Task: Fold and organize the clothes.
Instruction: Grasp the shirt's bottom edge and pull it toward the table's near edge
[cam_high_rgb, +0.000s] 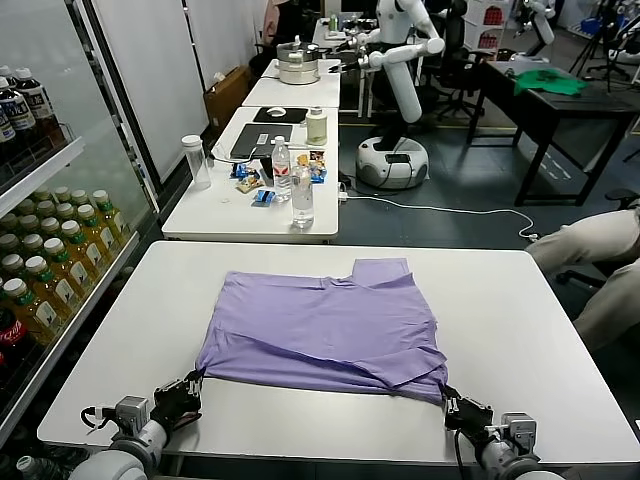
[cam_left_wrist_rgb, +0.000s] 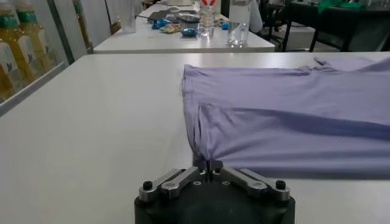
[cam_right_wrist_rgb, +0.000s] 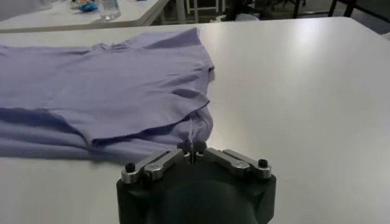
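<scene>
Lay partly folded mid-table, the thin, limp lavender-purple T-shirt (cam_high_rgb: 325, 330) — light, likely to sag and slide — pinched at its near corners by left gripper (cam_left_wrist_rgb: 208, 164) and right gripper (cam_right_wrist_rgb: 192, 148), both closed on cloth.

T-shirt (cam_high_rgb: 325, 330) white marks: hidden | seated person (cam_high_rgb: 600, 255): cut off at edge
</scene>
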